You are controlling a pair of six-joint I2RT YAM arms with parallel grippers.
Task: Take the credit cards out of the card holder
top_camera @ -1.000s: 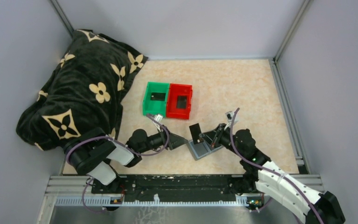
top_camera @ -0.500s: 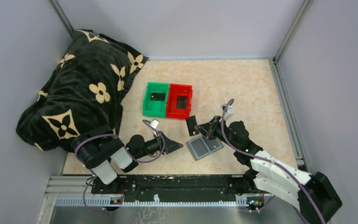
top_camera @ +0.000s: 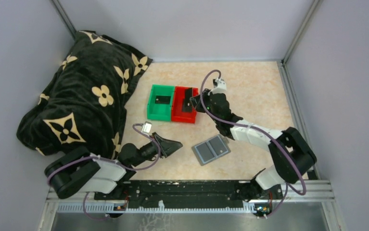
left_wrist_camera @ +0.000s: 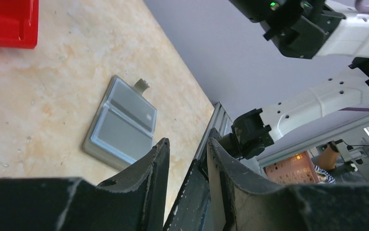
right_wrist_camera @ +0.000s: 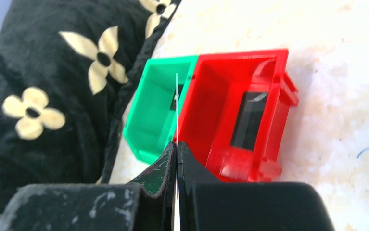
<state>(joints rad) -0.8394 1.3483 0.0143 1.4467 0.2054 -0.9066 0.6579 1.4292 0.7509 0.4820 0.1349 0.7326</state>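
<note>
Worktop (top_camera: 249, 91): gripped a credit card (right_wrist_camera: 176, 103) edge-on in shut right pincer (right_wrist_camera: 176, 145) above red bin (top_camera: 183, 120); held left pincer (left_wrist_camera: 187, 142) half-open, empty, nine o'clock from card holder (top_camera: 211, 149).

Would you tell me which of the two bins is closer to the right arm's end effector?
The red bin: the right end effector, shut on a credit card, hovers at its rim, while the green bin lies beyond it, next to the blanket.

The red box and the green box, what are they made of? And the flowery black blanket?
The red box and green box look like hard plastic: smooth, slightly shiny, with stiff moulded walls. The blanket looks like soft fuzzy fabric, maybe fleece: matte and rumpled into folds.
</note>
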